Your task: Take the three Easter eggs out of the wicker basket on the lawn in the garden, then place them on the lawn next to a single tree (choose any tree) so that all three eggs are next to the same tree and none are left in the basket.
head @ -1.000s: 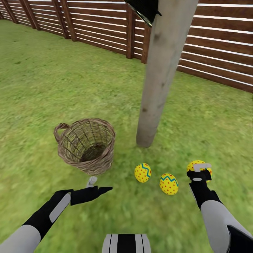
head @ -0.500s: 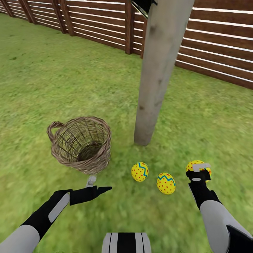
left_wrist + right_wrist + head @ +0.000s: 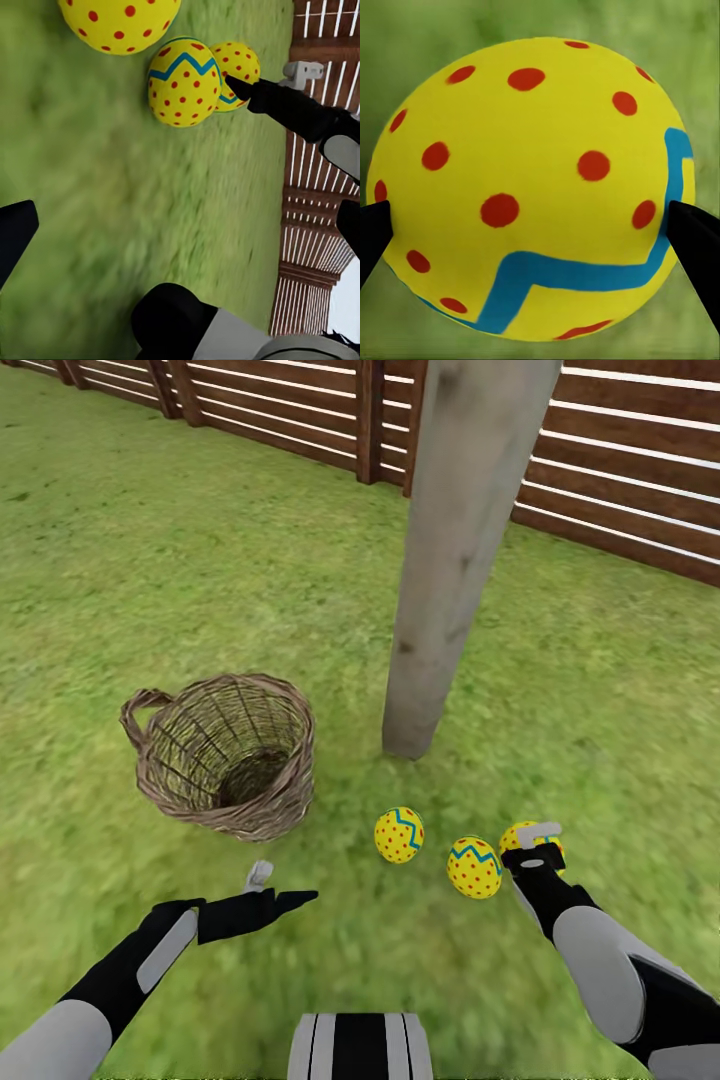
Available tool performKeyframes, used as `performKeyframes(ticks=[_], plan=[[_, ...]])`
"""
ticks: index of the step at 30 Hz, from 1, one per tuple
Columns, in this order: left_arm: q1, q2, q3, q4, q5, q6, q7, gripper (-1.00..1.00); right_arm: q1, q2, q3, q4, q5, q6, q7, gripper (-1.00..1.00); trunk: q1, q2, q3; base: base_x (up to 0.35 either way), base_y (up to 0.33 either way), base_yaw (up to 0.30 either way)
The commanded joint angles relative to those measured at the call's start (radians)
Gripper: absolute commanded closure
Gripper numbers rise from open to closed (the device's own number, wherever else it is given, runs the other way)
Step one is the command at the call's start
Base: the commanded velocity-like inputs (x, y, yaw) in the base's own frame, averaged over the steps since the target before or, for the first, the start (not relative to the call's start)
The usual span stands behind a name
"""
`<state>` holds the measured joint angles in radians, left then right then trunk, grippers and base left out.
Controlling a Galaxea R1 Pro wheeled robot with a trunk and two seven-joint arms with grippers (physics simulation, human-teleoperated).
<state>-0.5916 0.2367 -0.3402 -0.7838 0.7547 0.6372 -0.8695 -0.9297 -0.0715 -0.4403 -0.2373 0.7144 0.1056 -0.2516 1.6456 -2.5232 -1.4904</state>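
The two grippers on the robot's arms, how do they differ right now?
The right gripper is shut on an egg, its fingertips pressing opposite sides; the left gripper is open and holds nothing. The right one is beside the two eggs on the grass near the tree trunk; the left hangs in front of the basket. Both have black fingers.

Three yellow Easter eggs with red dots and blue zigzag bands, in a row on the mottled green lawn near the foot of the tree, a straight pale grey-beige trunk. Rightmost egg clasped between two dark fingertips. Wicker basket, brown-grey open weave, tilted, mouth showing, nothing inside, left of the trunk.
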Motion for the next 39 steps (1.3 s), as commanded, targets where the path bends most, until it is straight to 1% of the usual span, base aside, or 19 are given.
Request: performKeyframes(ticks=[1,4,10,12,15,19,25,33,34,38,39], plan=[[-0.001,0.001,-0.003,0.0,0.009,0.007,0.001,-1.0,-0.003,0.0,-0.004,0.0,0.009,0.005,-0.002,1.0,0.0,-0.001,-0.005,0.0,0.0,0.0],[-0.001,0.001,-0.003,-0.002,0.009,0.007,0.001,-1.0,-0.017,-0.003,-0.008,-0.002,0.008,0.005,-0.003,1.0,0.002,-0.001,-0.016,0.0,0.0,0.0],[-0.001,0.004,-0.003,-0.006,0.009,0.007,0.0,-1.0,-0.021,-0.005,-0.012,-0.011,0.009,0.004,-0.005,1.0,0.004,-0.003,-0.039,0.0,0.0,0.0],[-0.001,0.004,-0.003,-0.007,0.009,0.007,0.0,-1.0,-0.021,-0.008,-0.028,-0.012,0.011,0.005,-0.005,1.0,0.005,-0.003,-0.047,0.0,0.0,0.0],[-0.001,0.004,-0.003,-0.01,0.009,0.008,0.0,-1.0,-0.021,-0.013,-0.033,-0.015,0.011,0.005,-0.012,1.0,0.007,-0.004,-0.059,0.0,0.0,0.0],[-0.001,0.005,-0.003,-0.008,0.009,0.009,-0.038,-1.0,-0.021,-0.012,-0.033,-0.016,0.012,-0.001,-0.026,1.0,0.008,-0.005,-0.074,0.0,0.0,0.0],[0.0,0.006,-0.002,-0.009,0.009,0.009,-0.042,-1.0,-0.02,-0.01,-0.032,-0.016,0.014,-0.002,-0.023,1.0,0.011,-0.006,-0.097,0.0,0.0,0.0],[-0.001,0.006,-0.002,-0.003,0.009,0.009,-0.042,-1.0,-0.02,-0.004,-0.029,-0.014,0.015,-0.001,-0.013,1.0,0.011,-0.006,-0.097,0.0,0.0,0.0],[-0.001,0.006,-0.002,-0.001,0.009,0.009,-0.042,-1.0,-0.02,-0.004,-0.029,-0.014,0.015,-0.001,-0.012,-1.0,0.011,-0.006,-0.097,0.0,0.0,0.0],[-0.001,0.006,-0.002,0.0,0.009,0.01,-0.042,-1.0,-0.02,-0.004,-0.028,-0.016,0.016,-0.003,-0.012,-1.0,0.011,-0.006,-0.097,0.0,0.0,0.0],[-0.001,0.005,-0.002,0.0,0.009,0.01,-0.042,-1.0,-0.02,-0.004,-0.028,-0.016,0.016,-0.003,-0.012,-1.0,0.011,-0.006,-0.093,0.0,0.0,0.0]])
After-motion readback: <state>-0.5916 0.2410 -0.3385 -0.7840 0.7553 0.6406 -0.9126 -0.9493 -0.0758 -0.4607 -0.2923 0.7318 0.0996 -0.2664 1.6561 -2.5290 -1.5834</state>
